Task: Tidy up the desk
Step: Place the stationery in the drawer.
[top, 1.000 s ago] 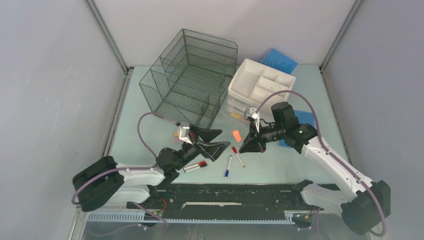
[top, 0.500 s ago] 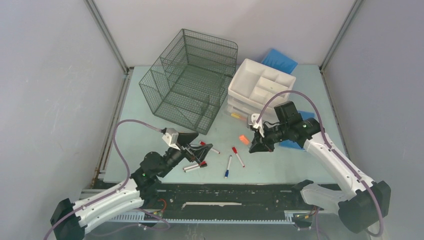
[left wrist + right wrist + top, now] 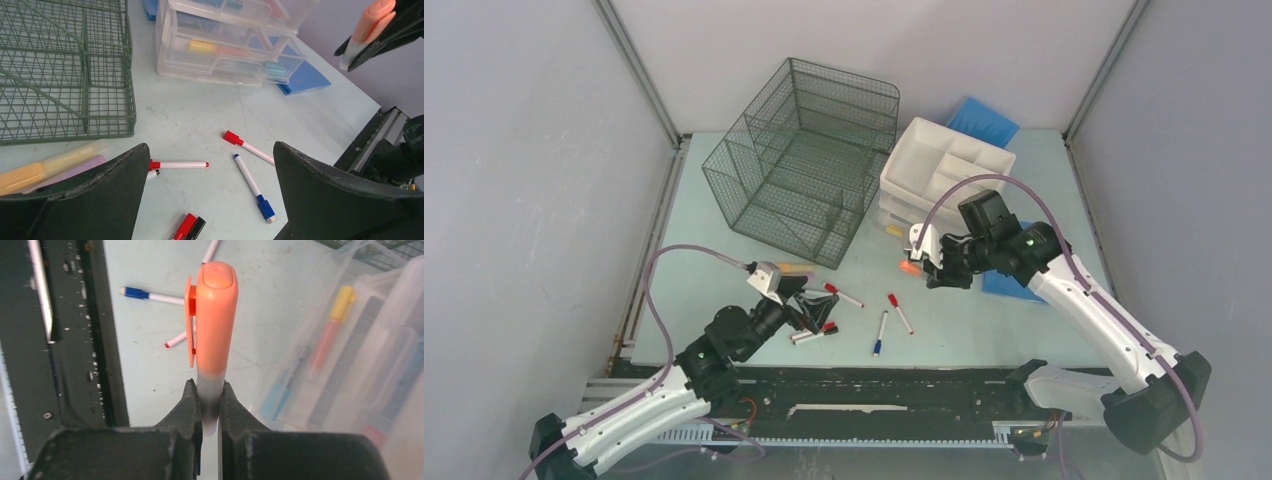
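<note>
The desk (image 3: 984, 325) is a pale mint-green tabletop with loose pens on it. My right gripper (image 3: 210, 390) is shut on the clear end of an orange highlighter (image 3: 214, 315), held off the desk just in front of the white drawer unit (image 3: 944, 170); from above the highlighter (image 3: 909, 266) shows at that gripper's tip. My left gripper (image 3: 210, 147) stands wide open and empty, well above the desk. Under and ahead of it lie two red-capped markers (image 3: 180, 164) (image 3: 248, 145), a blue-capped marker (image 3: 252, 187) and a red and black capped pair (image 3: 189, 227).
A dark wire-mesh organizer (image 3: 804, 160) stands at the back left, with yellow and purple highlighters (image 3: 50, 167) lying along its front. The drawer unit (image 3: 350, 365) holds pens in its clear drawers. A blue folder (image 3: 984, 120) leans at the back; another blue pad (image 3: 1004, 285) lies under the right arm.
My right gripper has carried the orange highlighter back toward the drawer unit. My left arm has swung round and drawn its open gripper back toward the near edge, over the markers.
</note>
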Motion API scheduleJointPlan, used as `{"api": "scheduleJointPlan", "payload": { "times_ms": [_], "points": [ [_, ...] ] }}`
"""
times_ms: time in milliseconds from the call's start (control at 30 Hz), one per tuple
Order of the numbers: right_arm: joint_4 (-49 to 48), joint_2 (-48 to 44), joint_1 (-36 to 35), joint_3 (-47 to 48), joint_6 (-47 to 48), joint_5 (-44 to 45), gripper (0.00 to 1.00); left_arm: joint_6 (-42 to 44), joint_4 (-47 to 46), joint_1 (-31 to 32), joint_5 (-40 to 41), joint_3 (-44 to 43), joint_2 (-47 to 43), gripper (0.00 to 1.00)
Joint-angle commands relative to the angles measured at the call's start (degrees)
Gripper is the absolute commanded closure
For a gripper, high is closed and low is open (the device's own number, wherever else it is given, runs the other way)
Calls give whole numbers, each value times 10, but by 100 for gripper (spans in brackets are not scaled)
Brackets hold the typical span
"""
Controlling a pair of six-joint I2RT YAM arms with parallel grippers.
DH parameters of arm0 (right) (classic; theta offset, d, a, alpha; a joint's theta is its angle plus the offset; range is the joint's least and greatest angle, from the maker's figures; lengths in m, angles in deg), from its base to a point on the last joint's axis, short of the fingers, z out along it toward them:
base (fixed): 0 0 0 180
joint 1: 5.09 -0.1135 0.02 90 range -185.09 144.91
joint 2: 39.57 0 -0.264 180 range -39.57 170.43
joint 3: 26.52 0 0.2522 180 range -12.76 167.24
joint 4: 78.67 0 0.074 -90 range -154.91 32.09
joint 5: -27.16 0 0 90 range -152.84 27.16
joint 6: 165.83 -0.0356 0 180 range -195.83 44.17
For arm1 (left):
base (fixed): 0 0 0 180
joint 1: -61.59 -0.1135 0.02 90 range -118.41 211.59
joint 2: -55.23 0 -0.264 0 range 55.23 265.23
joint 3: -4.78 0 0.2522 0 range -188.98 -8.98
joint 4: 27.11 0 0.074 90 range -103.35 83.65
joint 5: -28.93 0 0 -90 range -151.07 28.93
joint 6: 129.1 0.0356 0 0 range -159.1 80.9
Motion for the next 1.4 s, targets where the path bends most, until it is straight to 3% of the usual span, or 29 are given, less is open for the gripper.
{"api": "scheduleJointPlan", "payload": {
  "times_ms": [0, 300, 667, 1000, 1100, 1267, 1367],
  "points": [
    [-8, 13, -14, 37, -4, 89, 100, 0, 16, -3, 21, 10, -18, 0],
    [-62, 38, -30, 46, -48, 174, 100, -38, 34, -8, 31, 27, -70, 0],
    [-160, 100, -53, 42, -117, 293, 100, -56, 31, -13, 74, 40, -61, 0],
    [-235, 126, -37, 18, -177, 360, 98, -64, 54, -14, 122, 70, -102, 0],
    [-245, 138, -33, 9, -182, 371, 90, -69, 74, -14, 133, 72, -116, 0],
    [-254, 135, -21, -5, -193, 365, 59, -79, 88, -15, 142, 72, -126, 0],
    [-250, 127, -15, -12, -200, 345, 46, -100, 99, -16, 143, 68, -126, 0]
  ]
}}
